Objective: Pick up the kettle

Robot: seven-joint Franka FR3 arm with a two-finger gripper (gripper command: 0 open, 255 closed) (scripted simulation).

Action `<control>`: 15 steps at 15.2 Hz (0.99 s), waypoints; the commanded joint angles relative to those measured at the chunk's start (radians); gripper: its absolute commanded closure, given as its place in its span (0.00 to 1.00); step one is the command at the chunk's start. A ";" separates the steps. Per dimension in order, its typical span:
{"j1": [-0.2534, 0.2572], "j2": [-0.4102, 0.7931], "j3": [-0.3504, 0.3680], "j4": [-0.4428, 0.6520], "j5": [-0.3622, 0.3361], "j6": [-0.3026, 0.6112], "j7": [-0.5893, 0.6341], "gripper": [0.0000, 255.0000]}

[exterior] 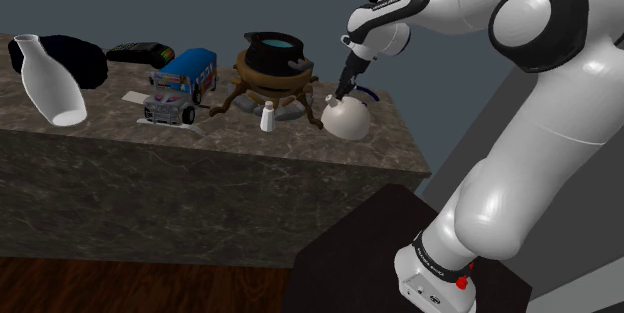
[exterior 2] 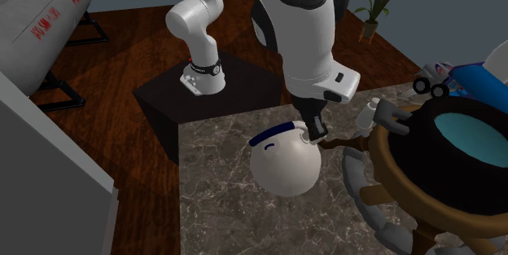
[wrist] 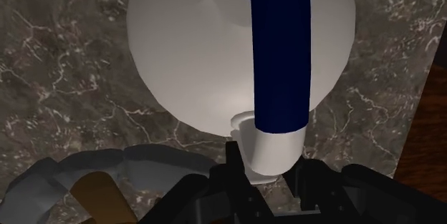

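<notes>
At the right end of the dark marbled counter (exterior: pixel 120 176), right of centre in the shoulder view, the round white kettle (exterior: pixel 345 121) sat on the stone, and the black hand (exterior: pixel 346 85) was planted right on top of it! The white arm (exterior: pixel 520 161) swept in from the lower right, where its dark box stand (exterior: pixel 370 251) stood on the wooden floor (exterior: pixel 100 286).

From the wrist camera the story was clear: the two fingers (wrist: pixel 231 164) were closed in on the pale foot of the kettle's dark blue handle (wrist: pixel 281 51), one pressed to each side, with only that narrow lug between them. So the hand (wrist: pixel 263 164) had a grip on the kettle (wrist: pixel 200 58) by its handle end, and the white body bulged out beyond the fingertips.

Over in the second exterior view, the kettle (exterior 2: pixel 283 164) lay at centre frame near the counter's (exterior 2: pixel 228 213) edge, with the hand (exterior 2: pixel 313 131) on its top beside the blue handle (exterior 2: pixel 273 134).

Just left of the kettle in the shoulder view stood a small white salt shaker (exterior: pixel 267 116), and behind it a black cauldron (exterior: pixel 272 59) on wooden legs. Further left came a blue toy bus (exterior: pixel 185 81), and at far left a white vase (exterior: pixel 50 81), tilted.
</notes>
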 commanded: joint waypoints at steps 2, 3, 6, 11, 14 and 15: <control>0.001 -0.017 -0.001 0.016 -0.018 -0.027 0.017 1.00; 0.002 -0.024 -0.002 0.022 -0.024 -0.039 0.024 1.00; 0.003 -0.042 -0.003 0.044 -0.043 -0.074 0.042 1.00; 0.004 -0.068 -0.003 0.086 -0.068 -0.133 0.069 1.00; 0.004 -0.080 -0.003 0.113 -0.081 -0.169 0.083 1.00; 0.004 -0.081 -0.003 0.114 -0.082 -0.171 0.084 1.00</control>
